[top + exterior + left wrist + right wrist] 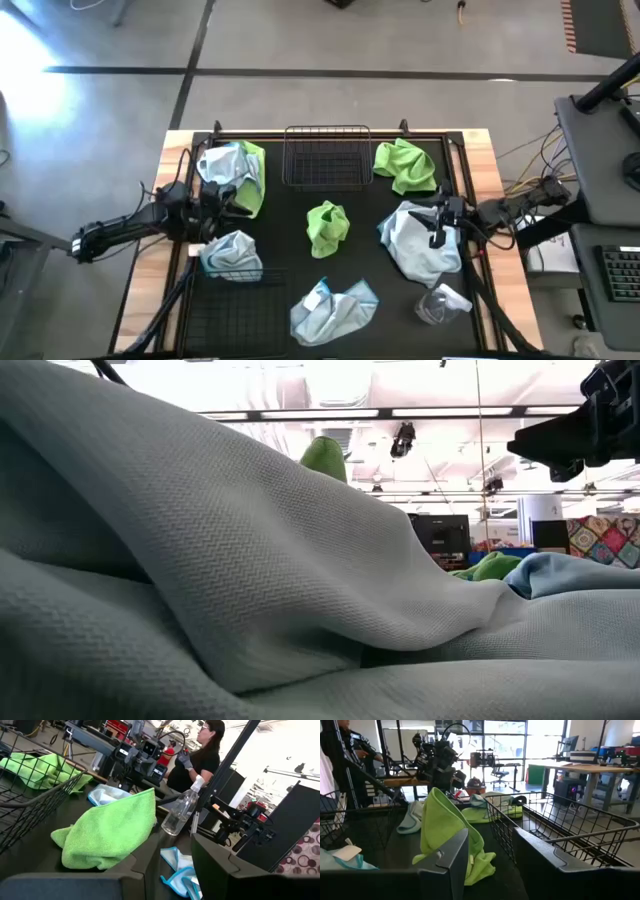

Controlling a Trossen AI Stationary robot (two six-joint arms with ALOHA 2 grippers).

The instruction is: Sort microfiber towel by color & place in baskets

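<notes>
Nearest edge, centre: light blue towel (335,310), crumpled, blocking most of the low view. Near left: wire-mesh basket (225,318), with a second light blue towel (232,255) bunched at its far rim; fully inside or only draped over the wire, impossible to tell. Near right: clear plastic spray bottle, just beside a large light blue towel (420,258). Over that towel: right gripper (438,228), fingers spread wide, nothing between them. Mid-table: single lime green towel (327,225), alone and well apart from the others. Left of centre: left gripper (222,197), fingers apart, empty, close against a mixed heap (240,168) of lime green and light blue cloth lying together. Far centre: second wire-mesh basket (327,160), no towel inside. Far right: lime green towel (405,165), just beside that basket. Hazards, as judged: one pinch into the mixed heap likely to lift both colours and spoil the sort; bottle liable to come along with the big blue towel if pinched low on that side; rim-hung towel apt to slide out if brushed by the left arm; light baskets likely to shift if snagged by a dragged cloth.
</notes>
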